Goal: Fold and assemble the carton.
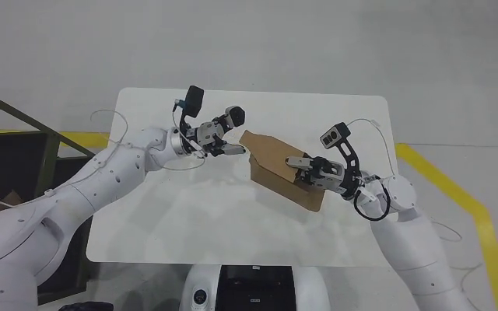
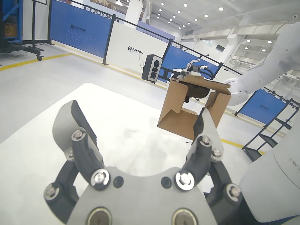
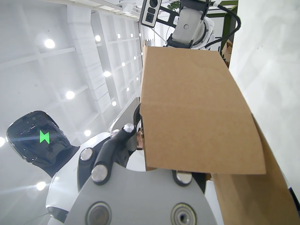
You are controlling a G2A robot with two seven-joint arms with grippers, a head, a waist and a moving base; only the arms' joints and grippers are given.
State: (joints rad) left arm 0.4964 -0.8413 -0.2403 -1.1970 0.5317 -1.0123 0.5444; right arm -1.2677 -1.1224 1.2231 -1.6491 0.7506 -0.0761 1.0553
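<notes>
Honestly, your right fingers (image 3: 125, 115) had the carton (image 1: 284, 169) clamped by one wall over the surface (image 1: 233, 225), left fingers (image 2: 80, 118) spread empty beside it; a hard flap push could've twisted it loose.

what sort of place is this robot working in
Probably a factory or industrial demo hall: blue partition panels, yellow floor lines, and a high ceiling with rows of lights.

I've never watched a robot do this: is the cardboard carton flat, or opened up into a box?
Opened up, ends not closed. The left wrist view looks straight through the carton: four walls stand square, hollow inside.
</notes>
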